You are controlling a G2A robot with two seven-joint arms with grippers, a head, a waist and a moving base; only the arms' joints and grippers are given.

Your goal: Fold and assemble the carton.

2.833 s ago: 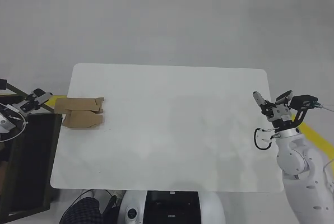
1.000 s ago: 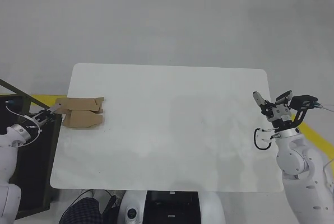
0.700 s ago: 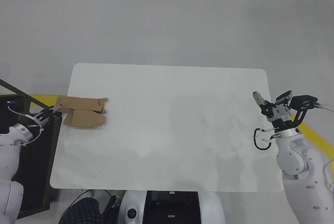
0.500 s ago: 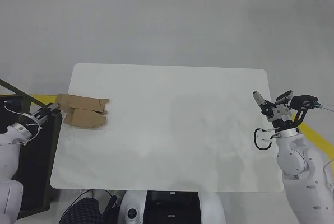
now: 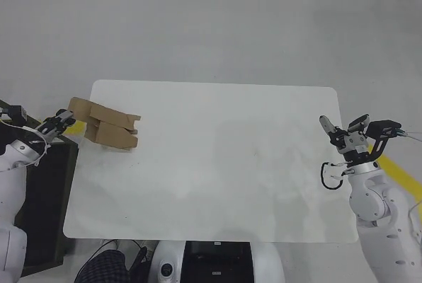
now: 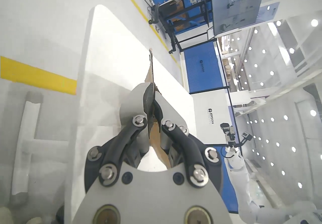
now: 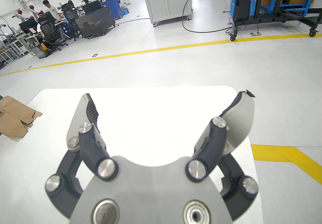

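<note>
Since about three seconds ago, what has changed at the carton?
The left gripper took hold of the flat carton by its end at the table edge and raised it, turning it toward the far side. The right gripper stayed open, unmoved.

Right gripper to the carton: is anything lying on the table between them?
Nothing: between the right gripper and the carton the white table is bare, as the top view shows.

So the carton point(image 5: 105, 124) is at about 10 o'clock from the middle of the table point(image 5: 218, 177), by the far-left corner. Its outer edge is pinched in the left gripper point(image 5: 66, 121), just off that side. The right gripper point(image 5: 342, 126) is way across at 3 o'clock, over the table's right edge, fingers spread.
</note>
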